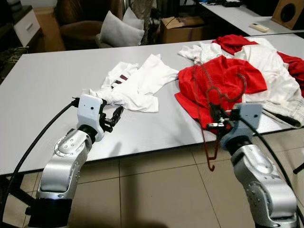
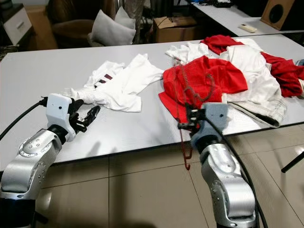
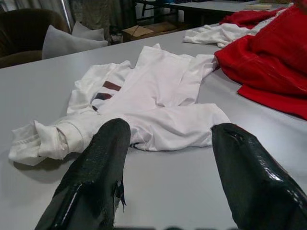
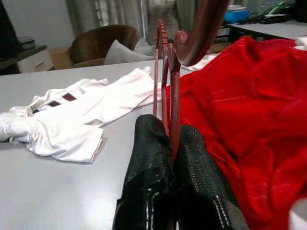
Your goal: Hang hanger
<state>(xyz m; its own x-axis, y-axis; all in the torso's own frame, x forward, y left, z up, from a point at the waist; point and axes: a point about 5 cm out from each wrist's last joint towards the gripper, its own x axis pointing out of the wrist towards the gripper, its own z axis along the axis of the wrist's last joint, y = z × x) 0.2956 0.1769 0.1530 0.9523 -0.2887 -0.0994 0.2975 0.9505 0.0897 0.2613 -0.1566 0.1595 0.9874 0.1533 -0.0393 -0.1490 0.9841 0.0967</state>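
Thin dark-red wire hanger, hook curving to the right, clamped between the glossy black fingers of the right gripper (jaws pressed tight on the wire, no gap). Held up partly in front of a rumpled red cloth shirt at the right of the smooth grey table. Left gripper at the near left edge, jaws spread wide, holding nothing, aimed at a crumpled white shirt with dark-red stripes. Farther right, a heap of white and red clothes. Beyond the table, a grey cushion and a brown cardboard box.
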